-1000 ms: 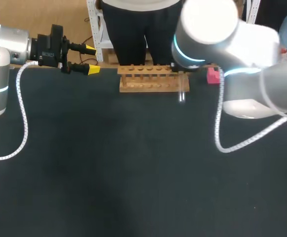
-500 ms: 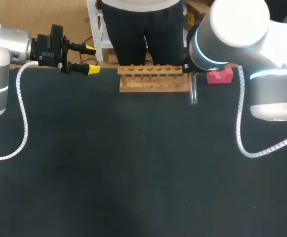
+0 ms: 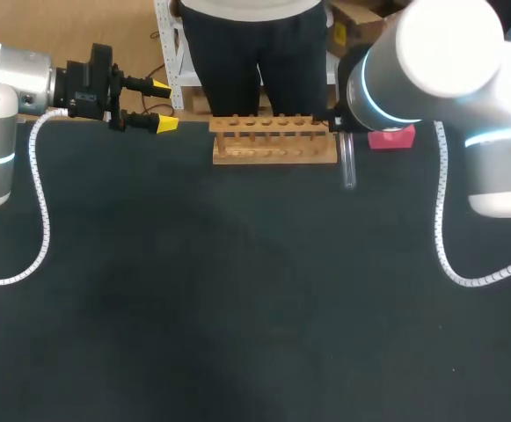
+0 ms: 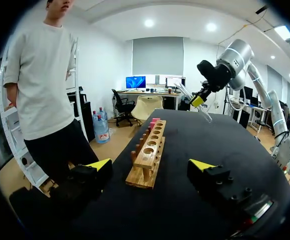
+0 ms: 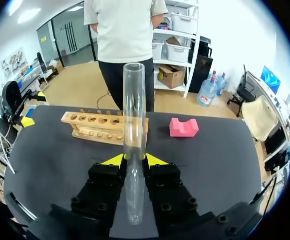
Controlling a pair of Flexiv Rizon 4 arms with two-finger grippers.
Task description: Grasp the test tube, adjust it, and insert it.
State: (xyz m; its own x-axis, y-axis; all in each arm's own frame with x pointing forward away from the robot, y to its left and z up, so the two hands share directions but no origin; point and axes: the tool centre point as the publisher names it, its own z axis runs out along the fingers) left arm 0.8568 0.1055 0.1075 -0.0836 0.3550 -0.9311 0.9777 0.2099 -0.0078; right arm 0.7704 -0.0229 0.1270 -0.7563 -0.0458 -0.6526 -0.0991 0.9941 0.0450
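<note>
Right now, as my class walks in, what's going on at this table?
The right gripper is shut on a clear test tube, holding it just off the right end of the wooden rack, not yet in any hole. The left gripper hangs open far off to the left, empty. A pink block sits right of the rack.

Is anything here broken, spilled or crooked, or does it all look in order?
Nothing looks broken or spilled. The wooden rack stands straight, its holes empty. The only slanted thing is the test tube, held tilted in the right gripper just past the rack's end, near the pink block.
</note>
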